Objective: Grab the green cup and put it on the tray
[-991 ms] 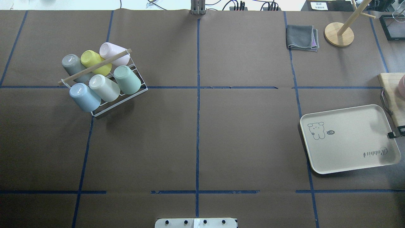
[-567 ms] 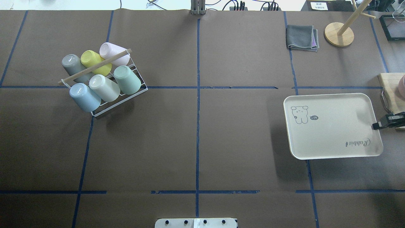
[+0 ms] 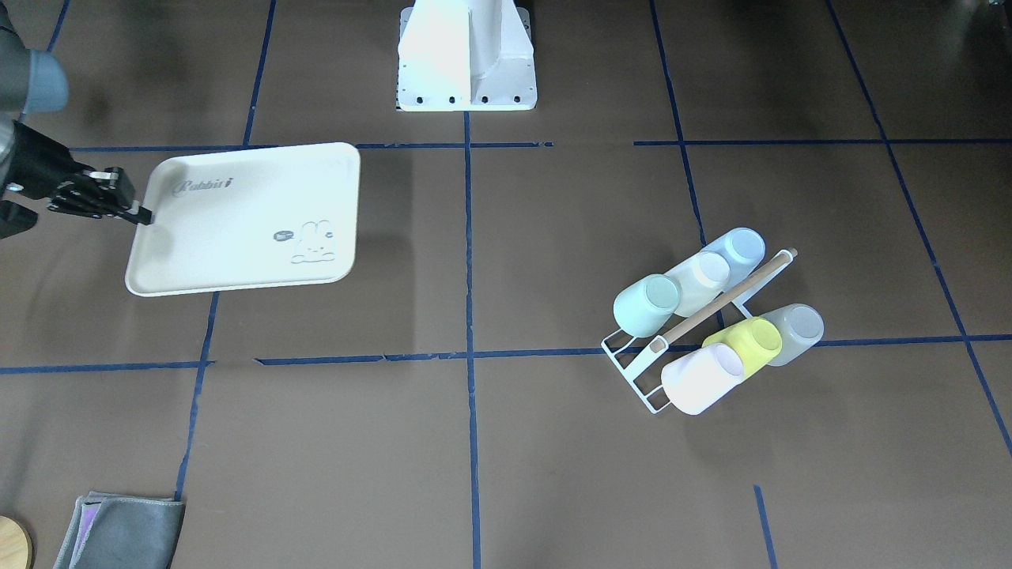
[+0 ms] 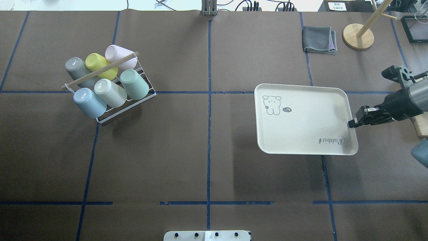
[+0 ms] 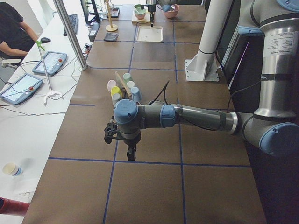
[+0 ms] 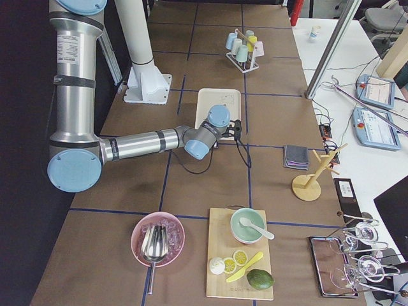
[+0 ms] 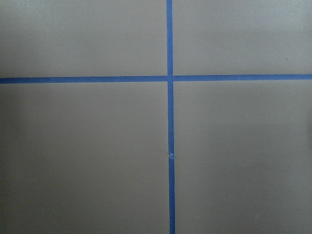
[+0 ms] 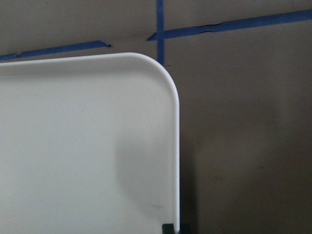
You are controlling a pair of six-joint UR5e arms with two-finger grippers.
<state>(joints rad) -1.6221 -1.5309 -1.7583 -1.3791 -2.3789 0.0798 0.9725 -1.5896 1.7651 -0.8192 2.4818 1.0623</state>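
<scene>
The green cup [image 4: 134,84] lies mouth-down on a white wire rack [image 4: 147,97] at the left of the table, beside a cream cup and a pale blue cup; it also shows in the front view [image 3: 647,305]. The cream-white tray [image 4: 301,127], with its bunny and "Rabbit" print, hangs a little above the table right of centre and casts a shadow. My right gripper [image 4: 351,124] is shut on the tray's right rim, also seen in the front view [image 3: 146,215]. My left gripper [image 5: 131,151] shows only in the left side view; I cannot tell whether it is open.
The rack also holds grey, yellow-green and pink cups under a wooden bar [image 4: 100,70]. A folded grey cloth [image 4: 319,39] and a wooden stand [image 4: 357,36] sit at the far right. A cutting board [image 6: 239,261] and a pink bowl [image 6: 157,239] lie at the right end.
My right gripper has carried the tray leftward and away from the robot, from the table's right edge toward the middle. The cups and rack have not moved.
</scene>
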